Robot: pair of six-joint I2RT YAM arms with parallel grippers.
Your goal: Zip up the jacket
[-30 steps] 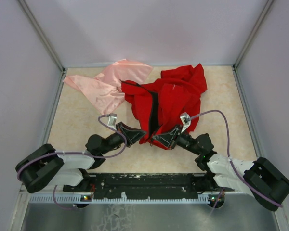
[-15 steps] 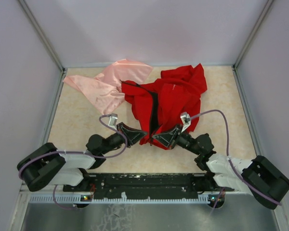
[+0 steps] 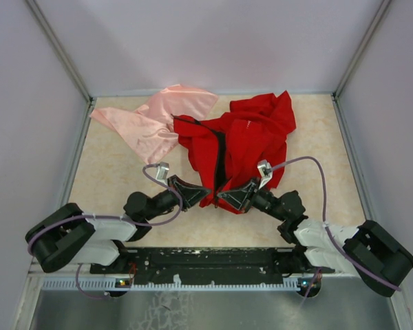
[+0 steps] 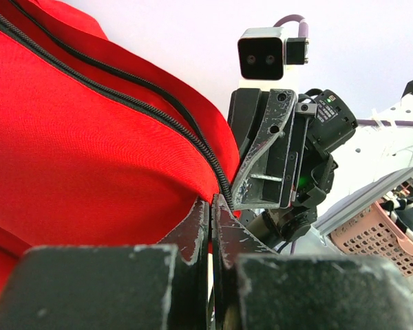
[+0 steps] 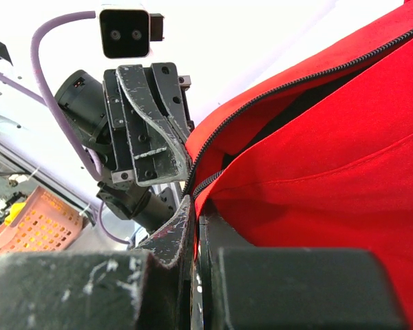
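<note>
The red jacket (image 3: pixel 251 134) lies crumpled at the middle of the table, its black front zipper (image 3: pixel 220 158) open and running toward me. My left gripper (image 3: pixel 195 190) is shut on the hem at the left zipper edge; in the left wrist view the zipper tape (image 4: pixel 124 96) ends at the pinched tips (image 4: pixel 212 206). My right gripper (image 3: pixel 228 196) is shut on the hem of the right front panel, and red cloth (image 5: pixel 330 179) runs down between its fingers (image 5: pixel 195 210). The two grippers face each other a short gap apart.
A pale pink shiny cloth (image 3: pixel 158 120) lies at the back left, touching the jacket. Grey walls close in the table on three sides. A pink basket (image 4: pixel 378 234) and an orange basket (image 5: pixel 34 227) show beyond the table's near edge.
The right arm's rear elbow has drifted slightly left. Both grippers and the jacket hold their places.
</note>
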